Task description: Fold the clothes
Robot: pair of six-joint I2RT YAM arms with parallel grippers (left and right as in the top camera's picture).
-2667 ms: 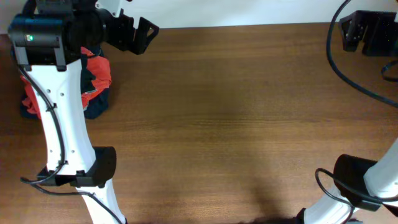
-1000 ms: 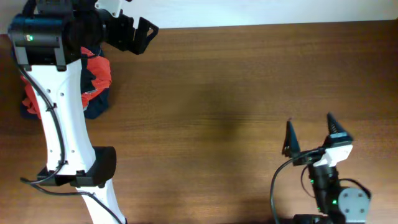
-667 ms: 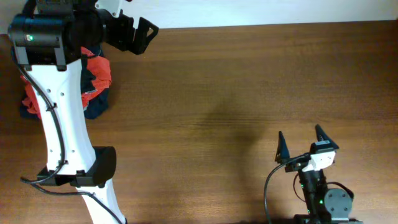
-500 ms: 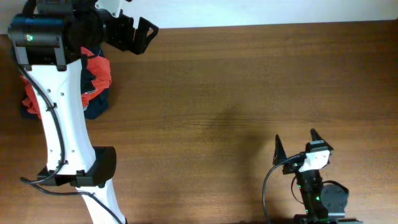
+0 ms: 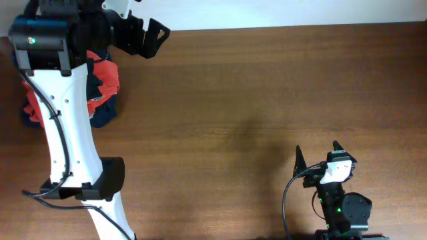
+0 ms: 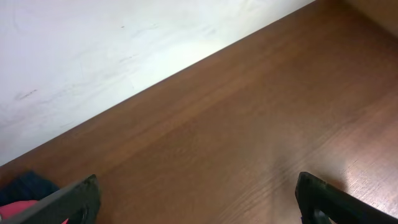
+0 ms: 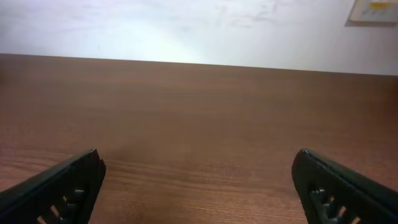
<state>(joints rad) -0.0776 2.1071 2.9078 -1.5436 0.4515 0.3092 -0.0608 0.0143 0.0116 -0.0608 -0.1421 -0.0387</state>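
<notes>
Brown table (image 5: 233, 100), one red-and-navy heap (image 5: 107, 79), two arms (image 5: 67, 133) (image 5: 339, 203), both jaws wide apart

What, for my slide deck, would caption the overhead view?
Left gripper open at the table's far edge, right gripper open at the near edge; orange-red and navy garments heaped far left.

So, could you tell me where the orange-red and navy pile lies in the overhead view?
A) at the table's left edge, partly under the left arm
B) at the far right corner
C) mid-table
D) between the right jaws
A: the pile sits at the left edge of the table, partly hidden by the left arm.
</notes>
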